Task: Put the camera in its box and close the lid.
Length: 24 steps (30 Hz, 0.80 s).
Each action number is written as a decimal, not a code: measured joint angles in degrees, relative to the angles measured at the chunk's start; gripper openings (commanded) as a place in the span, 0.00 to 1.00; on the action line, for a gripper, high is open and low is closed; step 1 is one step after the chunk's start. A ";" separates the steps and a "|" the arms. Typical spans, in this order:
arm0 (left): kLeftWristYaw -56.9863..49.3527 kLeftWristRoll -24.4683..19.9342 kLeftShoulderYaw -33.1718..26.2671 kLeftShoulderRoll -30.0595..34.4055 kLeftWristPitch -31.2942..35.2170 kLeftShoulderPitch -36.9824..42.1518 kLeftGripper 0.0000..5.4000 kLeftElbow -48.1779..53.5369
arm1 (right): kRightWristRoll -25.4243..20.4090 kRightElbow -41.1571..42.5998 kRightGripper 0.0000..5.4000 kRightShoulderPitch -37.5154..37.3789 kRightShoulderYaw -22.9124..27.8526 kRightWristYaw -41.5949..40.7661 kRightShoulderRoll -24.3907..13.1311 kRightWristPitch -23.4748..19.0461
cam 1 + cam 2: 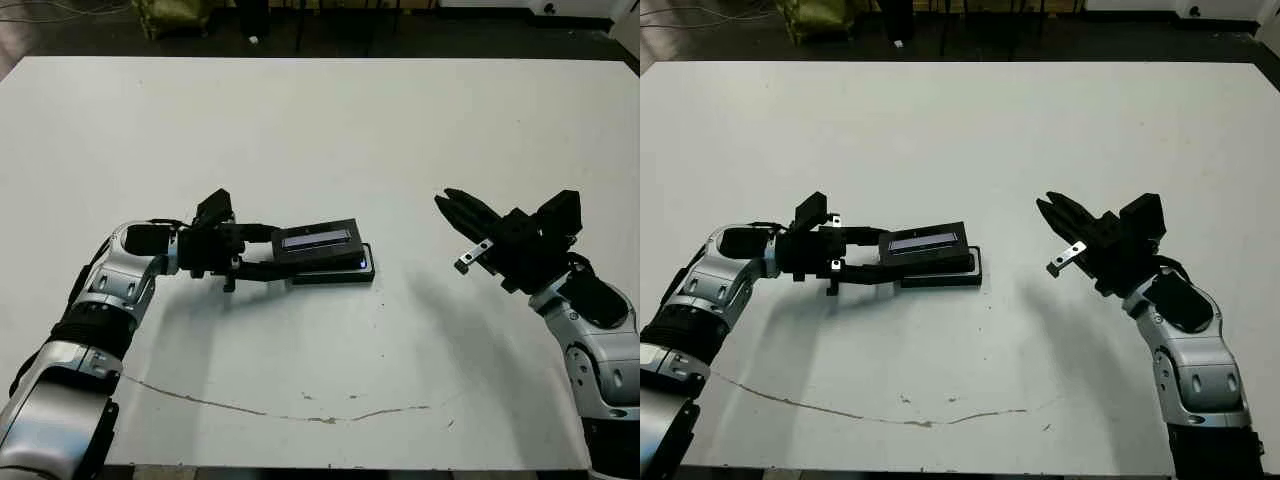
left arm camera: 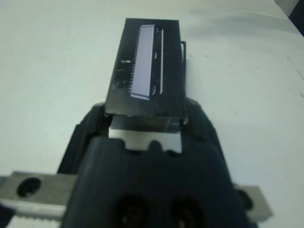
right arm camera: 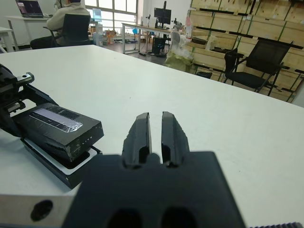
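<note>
The flat black lid (image 1: 318,239) with its silvery strip hangs tilted over the shallow white-lined black box (image 1: 335,271) on the white bench (image 1: 320,130), clamped in my left pincer (image 1: 262,250); my right pincer (image 1: 455,208) hovers clenched, empty

The lid (image 1: 316,240) sits tilted over the box (image 1: 335,270), held by the left pincer (image 1: 262,252); the right pincer (image 1: 458,212) is well apart.

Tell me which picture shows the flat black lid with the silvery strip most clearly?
The left wrist view: the flat black lid with the silvery strip fills the middle, strip facing the lens. Both head views show it small, held by the left tool. The right wrist view shows it obliquely at one edge.
</note>
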<state>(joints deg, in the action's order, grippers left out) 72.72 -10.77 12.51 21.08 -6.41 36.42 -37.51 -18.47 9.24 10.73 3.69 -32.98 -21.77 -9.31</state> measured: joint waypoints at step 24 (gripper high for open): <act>9.09 -4.59 -3.17 -0.90 5.09 0.50 0.39 -4.67 | -0.15 0.12 0.00 0.00 0.11 0.01 -0.30 -2.03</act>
<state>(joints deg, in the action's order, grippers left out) 81.81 -15.36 9.34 20.19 -1.32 36.92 -42.17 -18.62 9.36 10.73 3.80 -32.97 -22.07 -11.34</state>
